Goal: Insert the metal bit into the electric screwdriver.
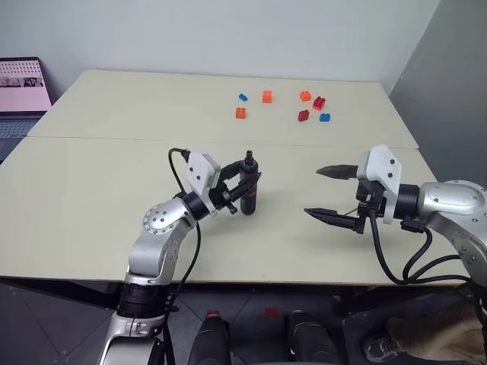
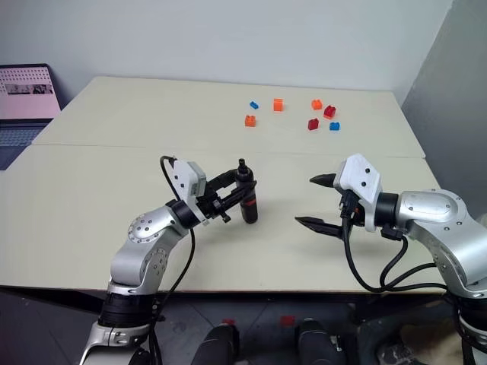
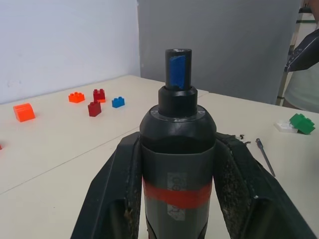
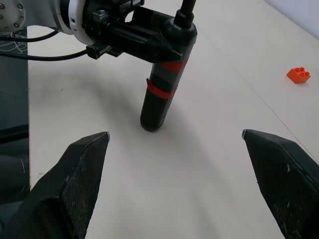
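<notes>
Clamped upright in the left tool (image 1: 245,185) with nose raised for loading, the electric screwdriver (image 1: 249,193) hangs above the counter (image 1: 91,198), while the right tool (image 1: 333,195) hangs wide open nearby, and the metal bit (image 3: 264,156) lies on the counter.

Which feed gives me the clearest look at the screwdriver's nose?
Left wrist view: the electric screwdriver stands close up, nose and blue mark facing the camera. Right wrist view shows its side and lower end; the eye views show it small in the left gripper.
</notes>
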Tool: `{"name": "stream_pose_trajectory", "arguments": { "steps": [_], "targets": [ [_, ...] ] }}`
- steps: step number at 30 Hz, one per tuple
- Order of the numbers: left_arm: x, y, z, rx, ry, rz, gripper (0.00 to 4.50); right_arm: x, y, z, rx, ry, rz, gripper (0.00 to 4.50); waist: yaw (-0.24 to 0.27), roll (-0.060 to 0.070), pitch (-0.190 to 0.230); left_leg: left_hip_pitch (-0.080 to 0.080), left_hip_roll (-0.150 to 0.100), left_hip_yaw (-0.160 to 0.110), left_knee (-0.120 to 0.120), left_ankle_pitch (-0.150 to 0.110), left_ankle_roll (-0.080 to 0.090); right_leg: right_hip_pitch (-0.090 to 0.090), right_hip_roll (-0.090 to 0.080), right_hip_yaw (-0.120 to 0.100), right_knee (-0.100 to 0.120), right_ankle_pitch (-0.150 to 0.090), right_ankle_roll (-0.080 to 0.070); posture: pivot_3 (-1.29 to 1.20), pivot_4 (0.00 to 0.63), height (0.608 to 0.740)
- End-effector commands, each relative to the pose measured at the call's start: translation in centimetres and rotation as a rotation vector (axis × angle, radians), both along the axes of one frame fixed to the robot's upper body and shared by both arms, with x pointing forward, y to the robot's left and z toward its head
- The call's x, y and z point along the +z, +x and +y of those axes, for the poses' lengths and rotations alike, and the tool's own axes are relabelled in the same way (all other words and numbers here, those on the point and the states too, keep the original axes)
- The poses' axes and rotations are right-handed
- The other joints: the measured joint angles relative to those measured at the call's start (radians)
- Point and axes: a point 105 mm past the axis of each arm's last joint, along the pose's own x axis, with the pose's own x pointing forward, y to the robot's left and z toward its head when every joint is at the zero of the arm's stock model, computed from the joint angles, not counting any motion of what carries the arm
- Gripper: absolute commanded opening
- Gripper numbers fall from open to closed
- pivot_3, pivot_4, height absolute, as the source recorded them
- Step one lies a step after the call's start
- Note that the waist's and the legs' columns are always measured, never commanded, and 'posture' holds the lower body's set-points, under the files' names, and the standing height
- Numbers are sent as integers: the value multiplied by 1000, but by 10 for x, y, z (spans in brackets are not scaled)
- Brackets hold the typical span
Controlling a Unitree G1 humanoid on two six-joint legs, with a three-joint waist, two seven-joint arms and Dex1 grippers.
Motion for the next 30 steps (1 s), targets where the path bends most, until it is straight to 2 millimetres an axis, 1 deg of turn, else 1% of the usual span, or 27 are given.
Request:
{"name": "stream_pose_trajectory", "arguments": {
  "steps": [1,6,10,15,18,20,23,25,27,30],
  "targets": [
    [4,-5,-2,-15,3,-27,1645,5,0,-2,5,-21,-41,4500,0,0,0,0,0,0,0,0,0,0,0,0,0,0,0,0,150,740],
    [7,-6,-3,-13,2,-52,1644,5,5,-6,-3,-47,-56,4500,0,0,0,0,0,0,0,0,0,0,0,0,0,0,0,0,150,740],
    [9,-10,-9,-38,14,-88,1644,5,11,-13,-3,-95,-91,4500,0,0,0,0,0,0,0,0,0,0,0,0,-1,0,0,0,150,740],
    [15,-9,-17,-47,-12,-121,1644,2,18,-33,-13,-189,-90,4500,0,0,0,-1,0,0,0,0,0,-1,0,0,-1,0,0,0,150,740],
    [26,-9,-24,-61,-36,-164,1644,2,27,-53,-16,-294,-84,4500,0,1,1,-1,0,1,0,0,0,-1,0,0,-2,0,0,0,150,740],
    [30,-10,-29,-71,-45,-185,1644,1,31,-63,-9,-353,-83,4500,0,1,1,-1,0,1,0,0,0,-1,-1,0,-2,0,0,0,150,740],
    [38,-12,-38,-96,-74,-211,1644,-9,35,-80,46,-514,-38,4500,-1,1,1,-1,0,1,-1,0,0,-1,-1,0,-2,0,0,0,150,740],
    [43,-14,-46,-119,-96,-228,1644,-18,37,-93,106,-656,15,4500,-2,2,2,-1,0,1,-1,0,0,-1,-1,0,-2,0,0,0,150,740],
    [43,-15,-51,-135,-98,-234,1644,-22,41,-98,143,-719,45,4500,-3,3,2,-1,0,2,-1,0,0,-1,-1,0,-2,0,0,0,150,740],
    [37,-14,-55,-142,-97,-232,1644,-29,53,-100,191,-796,70,4500,-7,4,2,-1,0,2,-2,0,0,-2,-1,1,-2,0,0,0,150,740]
  ]
}}
